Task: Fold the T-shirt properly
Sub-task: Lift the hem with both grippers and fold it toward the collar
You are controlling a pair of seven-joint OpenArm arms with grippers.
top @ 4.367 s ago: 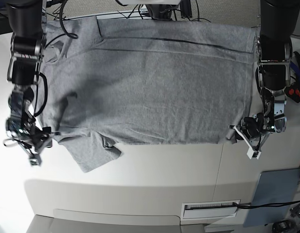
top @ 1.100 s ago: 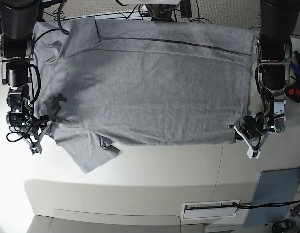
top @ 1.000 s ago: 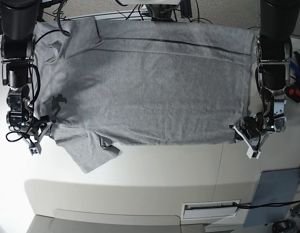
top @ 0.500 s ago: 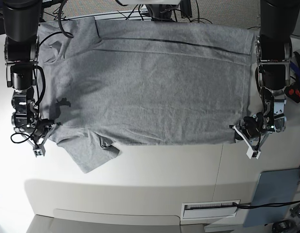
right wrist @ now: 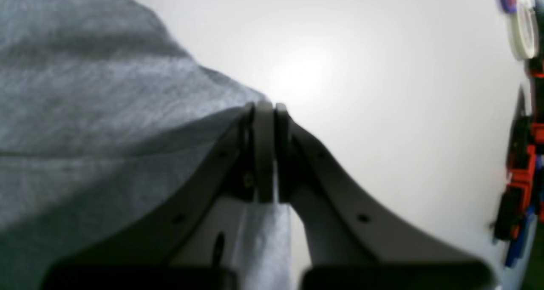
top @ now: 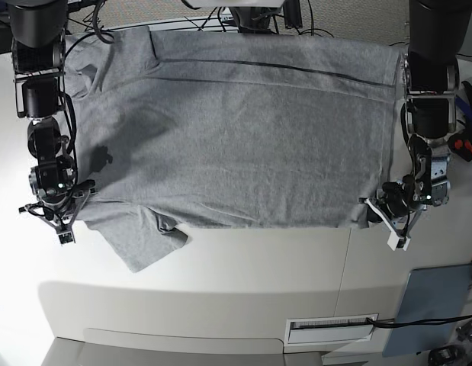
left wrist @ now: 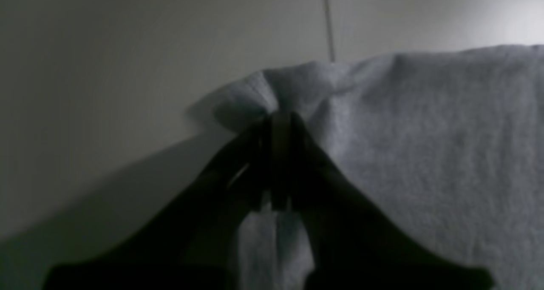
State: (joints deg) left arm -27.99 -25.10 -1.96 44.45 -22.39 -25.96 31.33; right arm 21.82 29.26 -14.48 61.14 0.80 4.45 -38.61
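From the base view we look straight down from high above, taking in the whole T-shirt (top: 236,130) spread on the table (top: 258,267), with both arms entering from 12 o'clock. Our left wrist view sits very close behind the left gripper (left wrist: 278,124), facing along its fingers toward 6 o'clock. Our right wrist view does likewise behind the right gripper (right wrist: 264,111). Each wrist view shares with the base view one shirt corner: at 4 o'clock and 8 o'clock.

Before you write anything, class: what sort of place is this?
Probably a robotics lab or workshop: two robot arms work a T-shirt on a white table, with cables behind and tools at the edge.
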